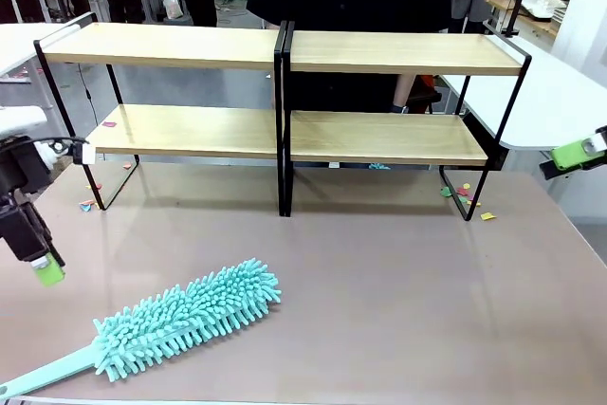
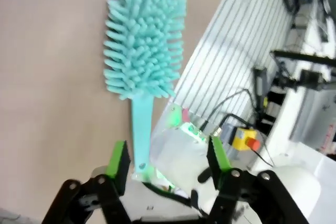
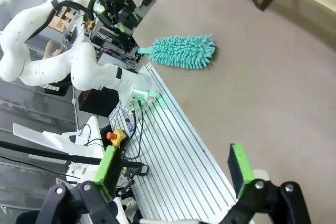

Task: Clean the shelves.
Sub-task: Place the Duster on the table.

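Right now the shelves (image 1: 285, 92) stand across the upper half of the front frame, two joined two-tier racks of light wood in thin black frames, set on the beige bench (image 1: 398, 282). Small coloured scraps (image 1: 465, 193) lie on the bench by the rack's right foot, and a few more by its left foot. At lower left lies a teal duster (image 1: 185, 315), fluffy head toward the centre, handle running off the bottom left corner. At the left edge hangs the left tool (image 1: 45, 270), above the bench and apart from the duster; in its wrist view its fingers (image 2: 118, 160) stand apart with nothing between them, the duster handle (image 2: 140, 129) below. At the right edge is the right tool (image 1: 577, 153); its wrist view shows its pads (image 3: 110, 165) wide apart and empty
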